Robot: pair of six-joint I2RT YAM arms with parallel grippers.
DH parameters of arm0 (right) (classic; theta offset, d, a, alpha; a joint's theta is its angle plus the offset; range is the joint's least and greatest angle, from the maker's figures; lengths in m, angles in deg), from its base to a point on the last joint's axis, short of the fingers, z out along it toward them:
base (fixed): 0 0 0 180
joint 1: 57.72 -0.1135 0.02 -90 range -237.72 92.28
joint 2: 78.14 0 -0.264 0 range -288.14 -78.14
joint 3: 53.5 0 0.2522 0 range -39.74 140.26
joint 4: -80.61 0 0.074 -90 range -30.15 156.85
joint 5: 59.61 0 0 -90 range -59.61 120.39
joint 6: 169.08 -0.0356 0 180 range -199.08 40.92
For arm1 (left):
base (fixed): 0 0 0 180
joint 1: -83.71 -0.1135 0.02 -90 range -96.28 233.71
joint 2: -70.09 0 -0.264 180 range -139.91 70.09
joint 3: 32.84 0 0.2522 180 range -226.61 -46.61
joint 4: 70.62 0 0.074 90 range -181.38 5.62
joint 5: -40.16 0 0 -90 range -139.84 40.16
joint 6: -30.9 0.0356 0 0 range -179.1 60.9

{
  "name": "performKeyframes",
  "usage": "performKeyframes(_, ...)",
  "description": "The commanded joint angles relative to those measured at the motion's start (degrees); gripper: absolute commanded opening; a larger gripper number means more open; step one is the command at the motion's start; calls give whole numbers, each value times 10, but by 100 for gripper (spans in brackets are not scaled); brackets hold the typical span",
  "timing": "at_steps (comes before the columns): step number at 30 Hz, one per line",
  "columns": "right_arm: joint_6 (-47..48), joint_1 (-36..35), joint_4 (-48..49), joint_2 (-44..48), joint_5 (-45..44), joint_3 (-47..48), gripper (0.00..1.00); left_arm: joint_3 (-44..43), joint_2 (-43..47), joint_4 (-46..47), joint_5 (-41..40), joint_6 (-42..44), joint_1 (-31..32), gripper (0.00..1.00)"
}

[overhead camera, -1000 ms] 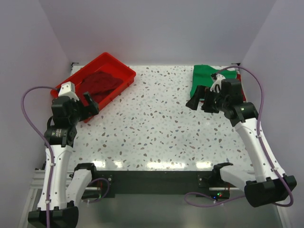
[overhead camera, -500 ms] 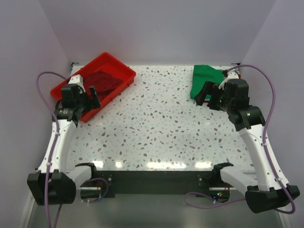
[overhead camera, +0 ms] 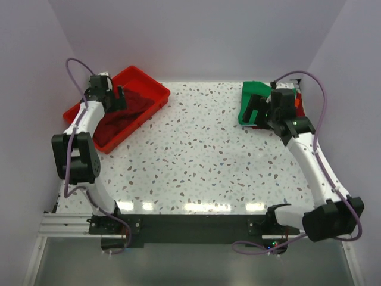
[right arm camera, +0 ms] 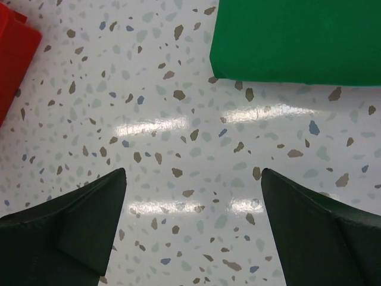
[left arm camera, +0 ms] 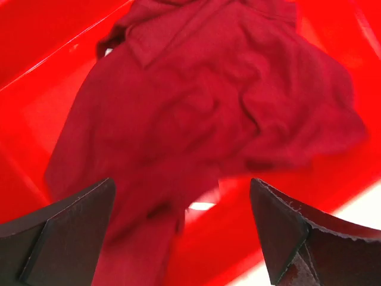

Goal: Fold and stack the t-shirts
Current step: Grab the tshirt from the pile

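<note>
In the top view a red tray (overhead camera: 156, 90) sits at about 10 o'clock on the speckled worktop (overhead camera: 196, 149), turned at a slant to the worktop's edges. A maroon t-shirt (overhead camera: 136, 101) lies inside it, loose and crumpled. The left gripper (overhead camera: 116, 98) is over the tray's 9 o'clock side, with a purple cable (overhead camera: 71, 65) looping above the arm.

In the left wrist view the left gripper (left arm camera: 181, 182) is released: its jaws stand wide apart with nothing between them but the cloth below. The maroon t-shirt (left arm camera: 208, 107) is bunched and wrinkled and covers most of the tray's floor. Bare plastic of the tray (left arm camera: 41, 77) shows at 10 o'clock and again along the 4 o'clock side. Whether the tips touch the cloth cannot be told.

Across the worktop, at about 2 o'clock in the top view, a green t-shirt (overhead camera: 256, 92) lies folded flat. The right gripper (overhead camera: 254, 112) is at its 7 o'clock corner.

In the right wrist view the right gripper (right arm camera: 193, 173) is also released, jaws spread and holding nothing. Only the worktop (right arm camera: 178, 119) shows between them. The green t-shirt (right arm camera: 297, 42) lies at 1 o'clock, beyond the tips, with a straight folded edge facing the gripper. A corner of the tray (right arm camera: 12, 53) shows at 10 o'clock, well apart from the green cloth.
</note>
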Motion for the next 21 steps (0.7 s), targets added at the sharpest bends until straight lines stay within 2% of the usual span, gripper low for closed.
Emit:
performKeyframes(1,-12,-1,40,-62,-2,63,99,-78,-79,-21,-29,14,-3,100)
performKeyframes(5,-23,-1,54,-123,22,98,99,-111,-146,-51,-18,8,-3,100)
performKeyframes(8,-29,0,62,-154,36,115,99,-120,-173,-64,-12,2,-3,89)
performKeyframes(9,-29,-1,61,-161,42,120,99,-118,-174,-64,-12,2,-3,78)
performKeyframes(11,-29,-1,58,-174,61,129,99,-114,-172,-56,-13,4,-4,64)
performKeyframes(12,-29,0,56,-176,64,130,99,-114,-169,-55,-12,5,-3,42)
performKeyframes(15,-29,-1,57,-173,71,126,99,-135,-152,-64,10,13,-3,0)
performKeyframes(21,-36,0,64,-120,86,92,98,-191,-46,-67,53,-18,-3,0)
